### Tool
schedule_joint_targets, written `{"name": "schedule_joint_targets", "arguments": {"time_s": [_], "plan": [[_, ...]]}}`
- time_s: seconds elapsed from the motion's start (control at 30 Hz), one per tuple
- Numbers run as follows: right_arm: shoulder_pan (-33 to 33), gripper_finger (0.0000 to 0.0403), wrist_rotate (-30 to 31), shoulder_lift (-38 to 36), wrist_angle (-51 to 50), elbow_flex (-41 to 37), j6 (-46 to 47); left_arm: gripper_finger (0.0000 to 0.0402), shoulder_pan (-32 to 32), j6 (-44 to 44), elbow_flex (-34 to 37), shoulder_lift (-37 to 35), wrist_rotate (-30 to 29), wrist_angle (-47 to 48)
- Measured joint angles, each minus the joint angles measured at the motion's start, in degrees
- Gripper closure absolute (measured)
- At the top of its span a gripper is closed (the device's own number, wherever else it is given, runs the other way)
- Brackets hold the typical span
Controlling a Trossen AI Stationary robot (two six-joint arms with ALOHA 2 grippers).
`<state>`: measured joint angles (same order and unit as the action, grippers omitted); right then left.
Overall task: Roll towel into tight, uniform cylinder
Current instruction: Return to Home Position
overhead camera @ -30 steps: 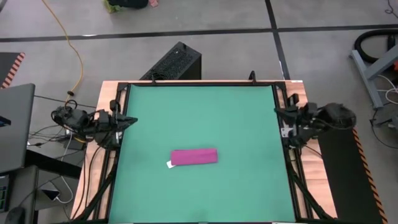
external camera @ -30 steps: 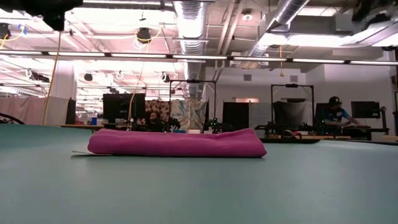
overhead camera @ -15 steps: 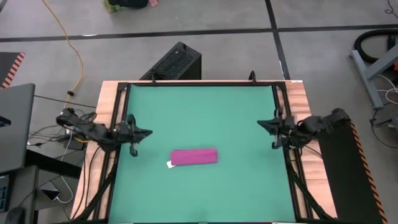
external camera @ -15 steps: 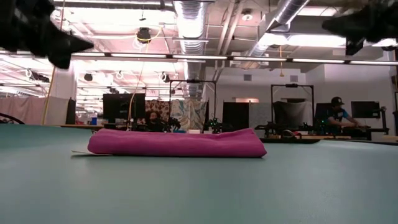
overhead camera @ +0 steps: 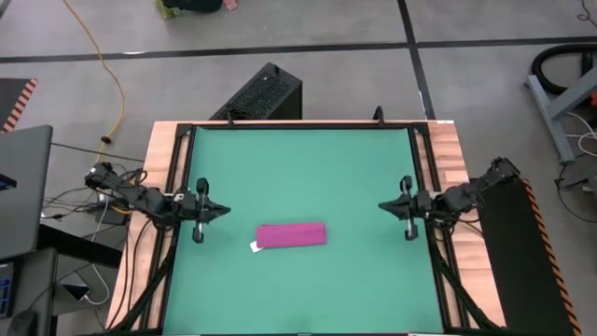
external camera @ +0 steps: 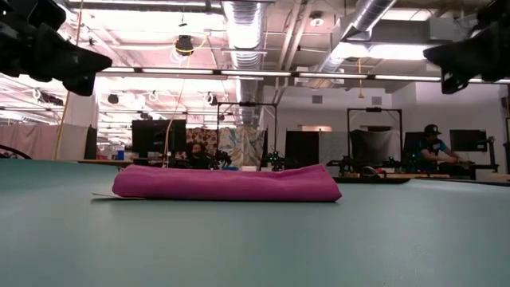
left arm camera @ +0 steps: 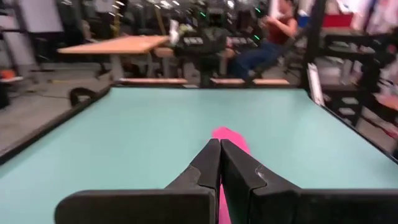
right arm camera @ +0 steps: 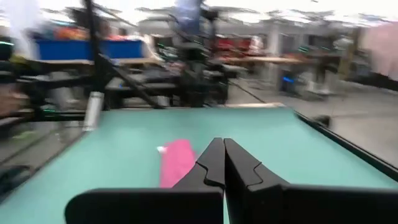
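Pink towel (overhead camera: 291,235) lies on green mat (overhead camera: 298,168) (white tag (overhead camera: 254,246) showing).

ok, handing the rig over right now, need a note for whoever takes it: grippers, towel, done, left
Left gripper: shut, empty, raised over the green mat's left side.
Right gripper: shut, empty, raised over its right side.
Magenta-pink soft cloth towel: long rolled bundle mid-mat, between the grippers, touched by neither; small white tag at its left end.
Done: rolling, though it looks flattish in the low view.
Left: park both arms.

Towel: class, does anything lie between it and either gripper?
Nothing visible. Only bare mat separates the towel from the left gripper on one side and the right gripper on the other; both are shut.
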<state>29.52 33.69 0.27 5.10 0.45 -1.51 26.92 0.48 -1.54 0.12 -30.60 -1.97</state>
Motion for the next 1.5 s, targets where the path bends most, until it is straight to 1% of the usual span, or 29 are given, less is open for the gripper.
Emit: {"name": "schedule_joint_targets", "arguments": {"time_s": [0.03, 0.13, 0.17, 0.2, 0.23, 0.3, 0.33, 0.37, 0.4, 0.47, 0.53, 0.7, 0.8, 0.9, 1.07, 1.27, 1.43, 1.5], "plan": [[0.28, 0.0388, -2.31, -0.08, 0.17, 0.00, -0.60, 0.0401, 0.00, -0.24, -0.53, 0.00, 1.19, 1.50], [0.46, 0.0389, -14.54, -0.06, 0.25, -0.02, -4.34, 0.0401, 0.00, -2.49, -1.97, 0.02, 4.56, 6.33], [0.32, 0.0389, -17.43, -0.06, 0.38, -0.02, -5.65, 0.0401, 0.00, -3.09, -2.34, 0.02, 5.09, 7.55], [0.13, 0.0389, -17.58, -0.09, 0.55, -0.04, -6.63, 0.0401, 0.00, -3.12, -2.46, 0.05, 5.22, 7.89], [-0.38, 0.0389, -15.52, -0.12, 0.66, -0.04, -6.75, 0.0401, 0.00, -2.79, -2.49, 0.05, 5.28, 7.88], [-1.87, 0.0389, -7.27, -0.08, -0.05, -0.04, -5.87, 0.0401, 0.00, -1.00, -2.53, 0.00, 5.38, 7.52], [-2.81, 0.0389, -4.82, -0.06, -0.20, -0.04, -5.45, 0.0401, 0.00, -0.26, -2.53, 0.00, 5.51, 7.34], [-3.93, 0.0389, -4.52, -0.09, -0.19, -0.04, -5.25, 0.0401, 0.00, 0.24, -2.53, 0.00, 5.83, 7.24], [-5.03, 0.0389, -5.45, -0.10, -0.13, -0.04, -5.46, 0.0401, 0.00, 0.39, -2.53, 0.00, 6.24, 7.19], [-7.57, 0.0390, -10.35, -0.06, -0.07, -0.04, -6.86, 0.0401, -0.04, 0.66, -2.53, 0.00, 7.44, 7.07], [-10.35, 0.0390, -13.78, -0.08, 0.53, -0.06, -7.37, 0.0401, -0.35, 1.89, -2.53, 0.00, 7.88, 6.15], [-18.09, 0.0390, -15.52, -0.06, 0.62, -0.07, -4.14, 0.0401, -4.19, 3.34, -2.53, -0.02, 8.44, 5.08], [-21.68, 0.0390, -19.03, -0.01, -0.84, -0.09, -2.08, 0.0401, -7.39, 3.35, -2.09, -0.03, 11.50, 4.91], [-24.17, 0.0390, -20.35, 0.08, -1.49, -0.09, 0.07, 0.0401, -11.30, 1.97, -1.15, -0.01, 14.70, 4.73], [-26.09, 0.0384, -20.41, 0.20, -1.69, -0.09, 1.37, 0.0402, -17.49, -0.37, -0.96, 0.07, 22.23, 4.91], [-26.06, 0.0379, -20.64, 0.20, -2.03, -0.11, 1.53, 0.0402, -22.76, -0.81, -0.96, 0.09, 22.85, 5.00], [-25.82, 0.0382, -20.94, 0.20, -2.13, -0.11, 1.55, 0.0401, -23.54, -1.55, -0.96, 0.09, 22.92, 5.00], [-25.82, 0.0381, -20.94, 0.20, -2.16, -0.11, 1.53, 0.0401, -23.54, -1.29, -0.94, 0.09, 24.50, 5.01]]}}
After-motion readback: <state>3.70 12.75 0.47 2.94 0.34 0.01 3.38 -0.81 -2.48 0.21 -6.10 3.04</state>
